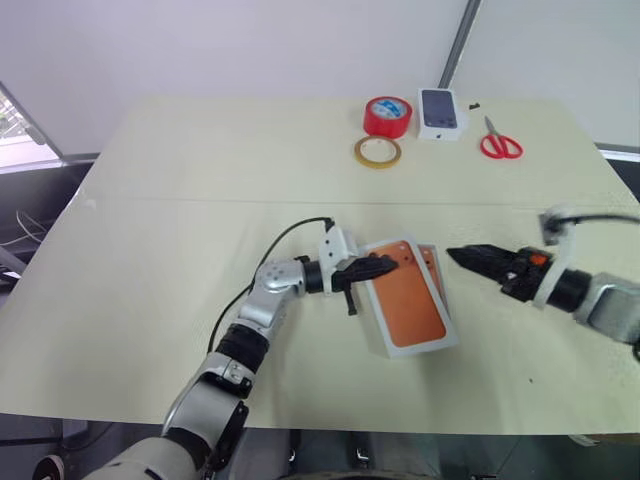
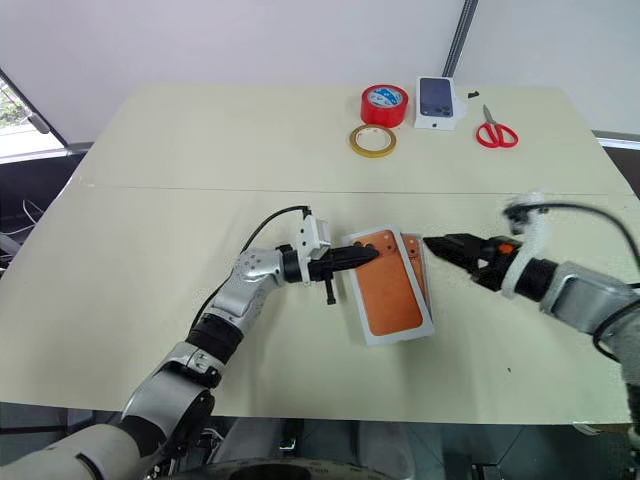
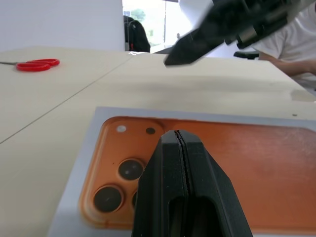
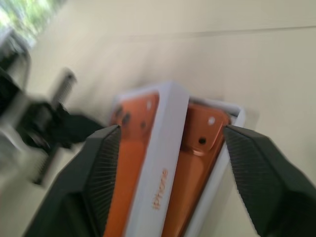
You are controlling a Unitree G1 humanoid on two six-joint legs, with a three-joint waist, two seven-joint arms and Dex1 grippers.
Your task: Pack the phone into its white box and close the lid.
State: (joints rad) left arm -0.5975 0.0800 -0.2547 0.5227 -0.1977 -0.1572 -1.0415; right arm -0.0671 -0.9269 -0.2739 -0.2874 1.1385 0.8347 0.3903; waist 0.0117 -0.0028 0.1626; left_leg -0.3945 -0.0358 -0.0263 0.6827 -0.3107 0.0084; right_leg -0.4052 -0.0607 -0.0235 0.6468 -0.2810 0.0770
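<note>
While the white rectangular lid [image 1: 405, 300], printed on top with an orange phone picture, lay askew over the shallow white cardboard box [image 4: 224, 143], the orange smartphone [image 4: 195, 148] showed in the uncovered strip along the lid's right edge, inside the box. At the lid's left edge, the left gripper [image 1: 385, 266] held its pressed-together black fingers [image 3: 180, 163] above the printed top. Just right of the lid, the right gripper [image 1: 462, 257] hovered apart from it, its jaws spread in the wrist view.
</note>
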